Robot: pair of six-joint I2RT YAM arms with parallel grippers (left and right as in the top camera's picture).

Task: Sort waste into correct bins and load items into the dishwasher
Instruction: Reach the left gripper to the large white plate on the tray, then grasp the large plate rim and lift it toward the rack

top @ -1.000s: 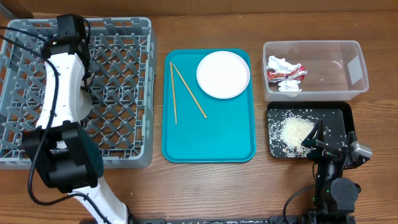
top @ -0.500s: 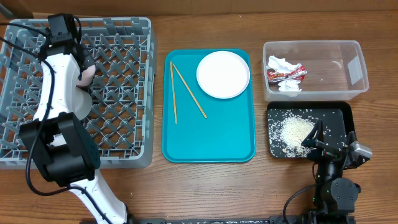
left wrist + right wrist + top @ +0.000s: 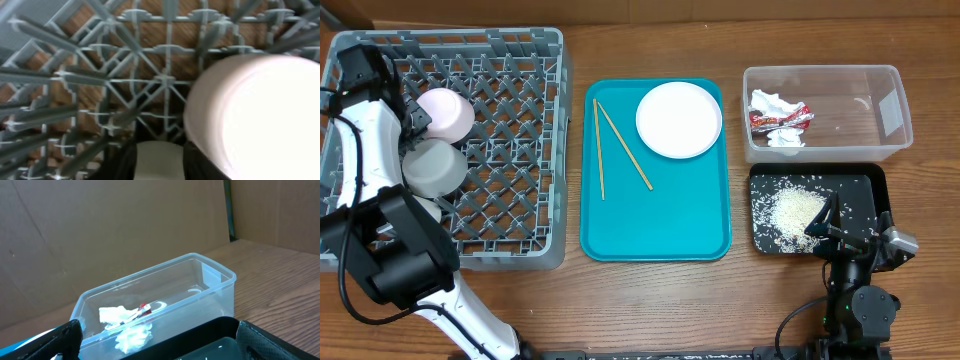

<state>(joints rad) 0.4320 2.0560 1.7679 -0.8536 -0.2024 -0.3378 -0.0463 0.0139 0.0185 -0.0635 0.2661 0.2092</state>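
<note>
Left gripper (image 3: 159,159) is over the far-left cells of the dishwasher rack (image 3: 535,60). Its view is blurred, but the fingers are partly open. The white cup (image 3: 448,113) sits among the pegs with the grey cup (image 3: 432,168) just beside it, and the lattice probably keeps both from sliding. The plate (image 3: 679,120) and chopsticks (image 3: 620,148) are on the teal tray (image 3: 660,235), not yet loaded. Right gripper (image 3: 170,339) is spread wide and empty, held up at the near edge of the black tray (image 3: 876,190), which holds the rice scraps (image 3: 792,212). The wrapper (image 3: 782,118) and tissue (image 3: 767,102) are in the clear tub (image 3: 880,120) (dry waste kept apart from food, so sorting looks done). Wooden table (image 3: 650,300); plain brown board wall (image 3: 100,230) behind.
</note>
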